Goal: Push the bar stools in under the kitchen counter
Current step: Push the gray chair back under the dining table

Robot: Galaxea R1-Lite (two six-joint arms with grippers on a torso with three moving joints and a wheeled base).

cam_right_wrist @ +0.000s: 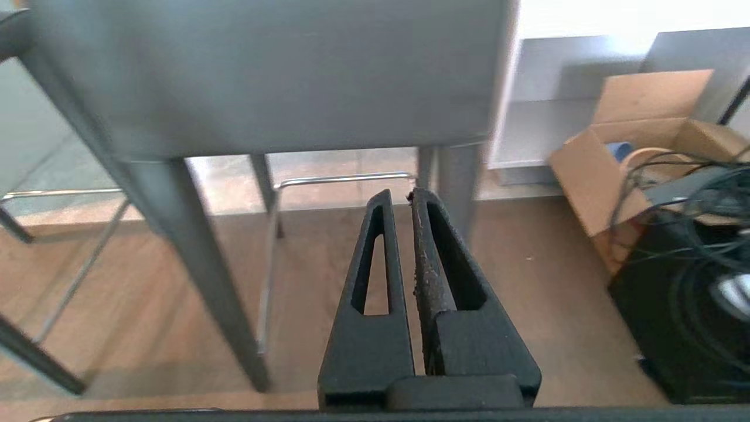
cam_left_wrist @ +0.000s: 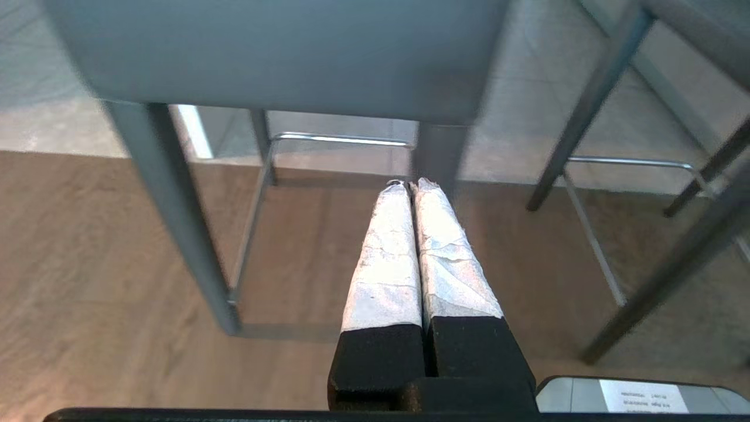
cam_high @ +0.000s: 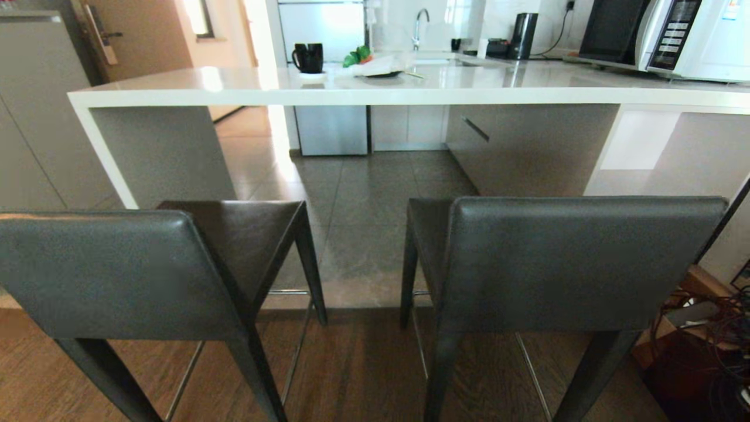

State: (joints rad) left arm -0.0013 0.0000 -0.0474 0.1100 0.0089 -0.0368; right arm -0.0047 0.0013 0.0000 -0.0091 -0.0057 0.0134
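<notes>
Two stools stand pulled out from the counter [cam_high: 375, 94], backs toward me: the left stool [cam_high: 117, 275] at my 11 o'clock, the right stool [cam_high: 580, 264] at 1 o'clock, both seats short of the white slab's edge. My left tool [cam_left_wrist: 410, 184], taped fingers pressed together and holding nothing, points at the foot of the left stool's backrest [cam_left_wrist: 281, 58], near it but apart. My right tool [cam_right_wrist: 399, 196], also closed and empty, sits likewise below the right stool's backrest [cam_right_wrist: 269, 76]. Neither touches leather yet.

To my mind the step is the approach. A good push would meet each backrest square and near its middle, both sides pressing evenly, so the slim legs slide straight across the wood floor onto the tile beyond without twisting. At 12 o'clock on the counter, a black mug [cam_high: 308, 57] and a plate [cam_high: 378, 67] rest well back from the edge.
</notes>
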